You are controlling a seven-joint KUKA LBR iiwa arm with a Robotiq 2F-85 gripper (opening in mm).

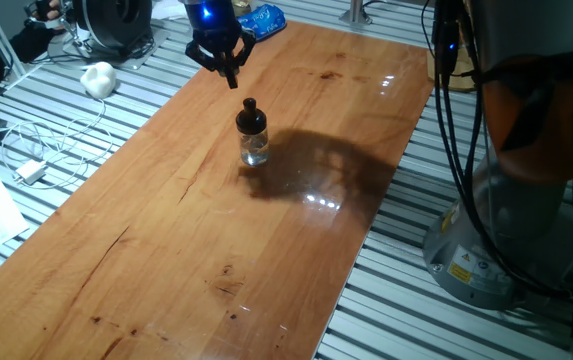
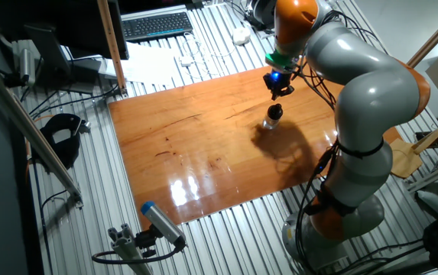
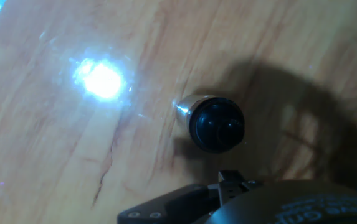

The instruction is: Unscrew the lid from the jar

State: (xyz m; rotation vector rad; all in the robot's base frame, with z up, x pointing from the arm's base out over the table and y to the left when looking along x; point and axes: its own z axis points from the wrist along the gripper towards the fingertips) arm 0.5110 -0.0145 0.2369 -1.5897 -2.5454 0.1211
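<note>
The jar (image 1: 254, 150) is a small clear glass cylinder standing upright on the wooden table (image 1: 166, 250). The lid (image 1: 250, 116), a black cap with a narrow knob, sits on top of it. My gripper (image 1: 230, 78) hangs above the jar, a little to the far left of it, not touching. Its fingers come together at the tips and hold nothing. In the other fixed view the gripper (image 2: 278, 92) is just above the lid (image 2: 276, 111) and jar (image 2: 271, 121). The hand view looks down on the lid (image 3: 217, 123), with the jar's glass (image 3: 183, 109) showing beside it.
The robot base (image 1: 506, 230) and its cables stand to the right of the table. A white lump (image 1: 98, 78), a charger with cord (image 1: 32, 170) and a blue bag (image 1: 263, 19) lie off the table on the slatted surface. A keyboard (image 2: 156, 24) is at the far side.
</note>
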